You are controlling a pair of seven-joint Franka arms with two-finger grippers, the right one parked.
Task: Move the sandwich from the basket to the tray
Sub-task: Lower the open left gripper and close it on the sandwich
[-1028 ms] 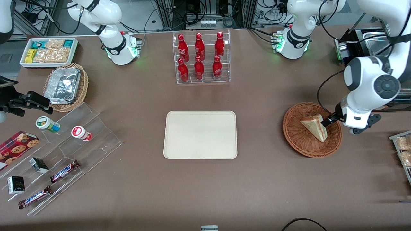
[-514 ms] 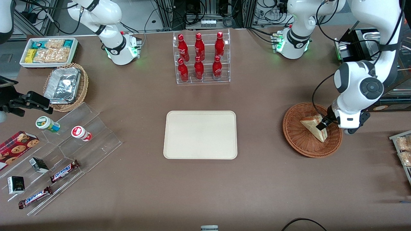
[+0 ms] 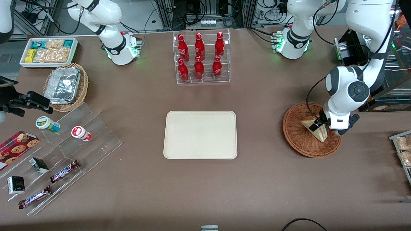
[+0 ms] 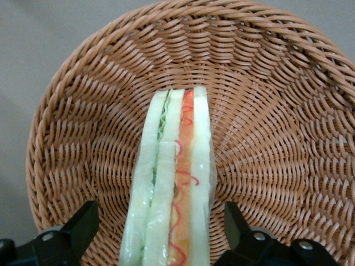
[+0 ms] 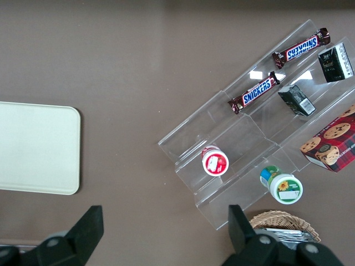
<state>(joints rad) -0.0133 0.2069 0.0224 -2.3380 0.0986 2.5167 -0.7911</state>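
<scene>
The end effector (image 4: pixel 161 235) is dropping towards the basket (image 3: pixel 297 141) at the frame's right — fingers spread, straddling the sandwich (image 4: pixel 172 199), not yet clenched. The tray (image 3: pixel 170 150) at centre waits.

The round reddish-brown woven wicker basket (image 4: pixel 266 111) shows a ribbed weave radiating from its centre, paler tan on the raised strands. The triangular clear-wrapped sandwich (image 4: pixel 175 183) in it has pale cream bread slices, a thin green layer and an orange-red layer with red squiggles. The black two-finger gripper (image 4: pixel 161 233) straddles it, one finger (image 4: pixel 83 224) at eight o'clock of the sandwich, the other at four. The flat rectangular tray (image 3: pixel 200 134) is plain cream-beige on a dull brown table (image 3: pixel 257 186).
</scene>
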